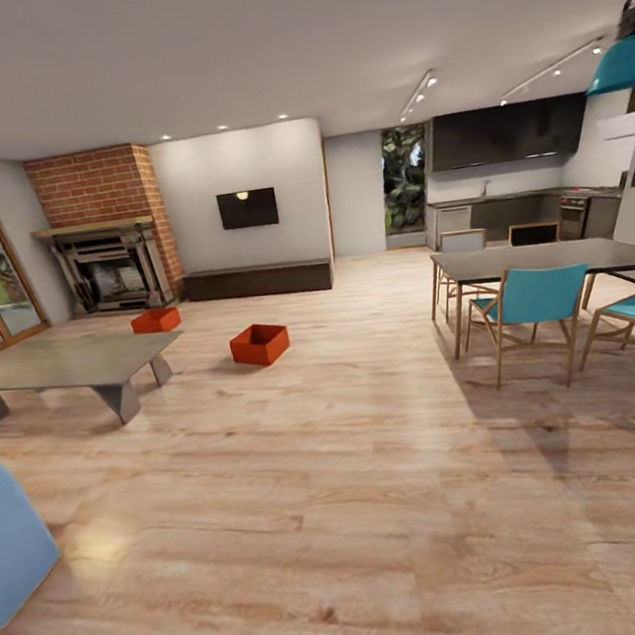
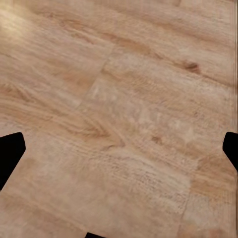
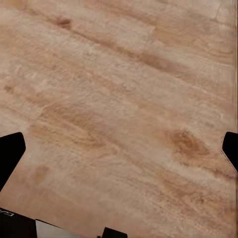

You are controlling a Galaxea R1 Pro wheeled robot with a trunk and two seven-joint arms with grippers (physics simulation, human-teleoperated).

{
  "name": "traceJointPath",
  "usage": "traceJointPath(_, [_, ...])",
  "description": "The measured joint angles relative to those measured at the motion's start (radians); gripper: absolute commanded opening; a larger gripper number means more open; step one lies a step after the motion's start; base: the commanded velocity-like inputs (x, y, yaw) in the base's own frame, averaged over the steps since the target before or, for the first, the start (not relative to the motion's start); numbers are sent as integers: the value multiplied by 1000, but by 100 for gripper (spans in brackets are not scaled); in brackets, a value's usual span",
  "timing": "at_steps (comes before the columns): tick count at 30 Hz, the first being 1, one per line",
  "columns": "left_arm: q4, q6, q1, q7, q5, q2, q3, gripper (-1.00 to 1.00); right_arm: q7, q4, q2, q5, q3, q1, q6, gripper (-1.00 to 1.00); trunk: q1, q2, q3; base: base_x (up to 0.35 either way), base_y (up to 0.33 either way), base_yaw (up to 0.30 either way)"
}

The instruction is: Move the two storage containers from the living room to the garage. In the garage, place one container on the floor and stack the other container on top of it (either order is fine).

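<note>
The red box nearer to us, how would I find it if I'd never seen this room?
Find the brick fireplace, then come forward to the grey coffee table on the wood floor. The nearer red box sits on open floor off the table's right end. The other red box is farther back, by the fireplace.

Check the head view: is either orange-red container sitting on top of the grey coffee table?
No. Both storage containers rest on the wood floor beyond the coffee table.

We can read no text, label, brand or number anywhere in these views. A faint mark at one edge of the right wrist view is too small for us to make out.
</note>
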Motion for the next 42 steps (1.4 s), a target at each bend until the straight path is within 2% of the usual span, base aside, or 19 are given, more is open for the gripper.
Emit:
traceJointPath(6, [0, 0, 0, 0, 0, -1, 0, 100, 0, 0, 0, 1, 0, 0, 0, 100, 0, 0, 0, 325, 0, -174])
traceJointPath(42, [0, 0, 0, 0, -1, -1, 0, 100, 0, 0, 0, 3, 0, 0, 0, 100, 0, 0, 0, 325, -4, -2])
